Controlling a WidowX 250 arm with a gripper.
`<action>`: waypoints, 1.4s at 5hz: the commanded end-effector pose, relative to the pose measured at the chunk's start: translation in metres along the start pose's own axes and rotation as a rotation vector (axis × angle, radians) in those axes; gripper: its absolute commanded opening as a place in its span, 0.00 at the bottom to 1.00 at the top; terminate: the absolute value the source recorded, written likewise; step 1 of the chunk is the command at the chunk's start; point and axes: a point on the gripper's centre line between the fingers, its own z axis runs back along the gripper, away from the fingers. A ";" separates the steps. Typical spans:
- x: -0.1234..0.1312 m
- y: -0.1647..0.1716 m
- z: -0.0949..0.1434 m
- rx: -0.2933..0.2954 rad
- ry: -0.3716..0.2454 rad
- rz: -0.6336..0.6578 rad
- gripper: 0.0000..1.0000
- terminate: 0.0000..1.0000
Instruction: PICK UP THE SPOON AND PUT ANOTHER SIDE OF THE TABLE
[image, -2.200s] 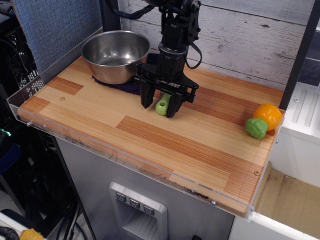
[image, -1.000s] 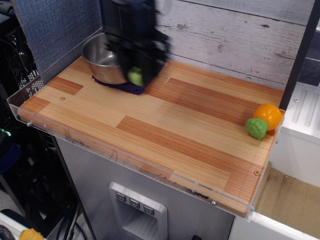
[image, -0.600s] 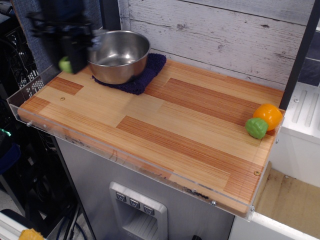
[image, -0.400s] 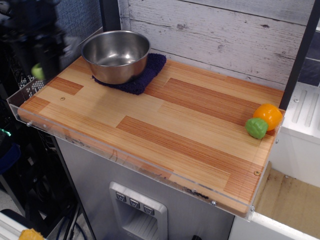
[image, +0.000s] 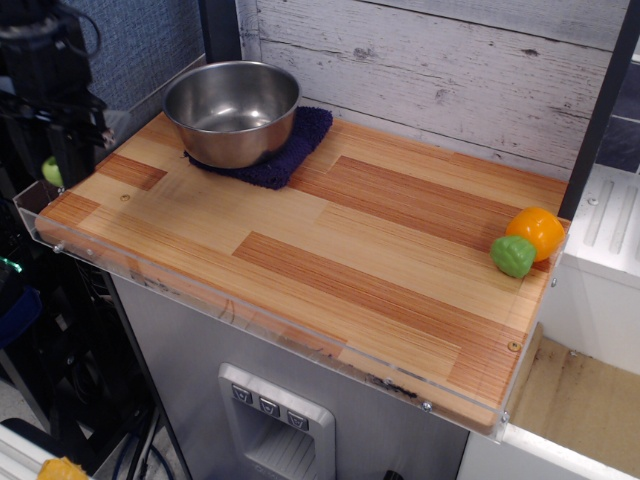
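My gripper (image: 57, 165) is at the far left, just past the table's left edge by the acrylic rim. It is shut on the spoon (image: 50, 172), of which only the light-green handle end shows between the dark fingers; the grey head is hidden. The gripper hangs a little above the height of the tabletop, outside the rim. The table (image: 350, 250) is a striped wooden top with a clear rim on a grey base.
A steel bowl (image: 232, 105) sits on a dark blue cloth (image: 295, 150) at the back left corner. A green and orange toy vegetable (image: 525, 243) lies at the right edge. A wooden plank wall (image: 450, 70) stands behind; dark racks stand to the left.
The gripper lifted the spoon from the table's middle, carried it left past the bowl, and now holds it beyond the left edge.
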 end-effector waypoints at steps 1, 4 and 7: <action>0.028 0.018 -0.006 0.042 0.006 -0.036 0.00 0.00; 0.046 0.014 -0.019 0.007 0.030 -0.070 0.00 0.00; 0.025 -0.005 0.009 -0.012 -0.054 -0.139 1.00 0.00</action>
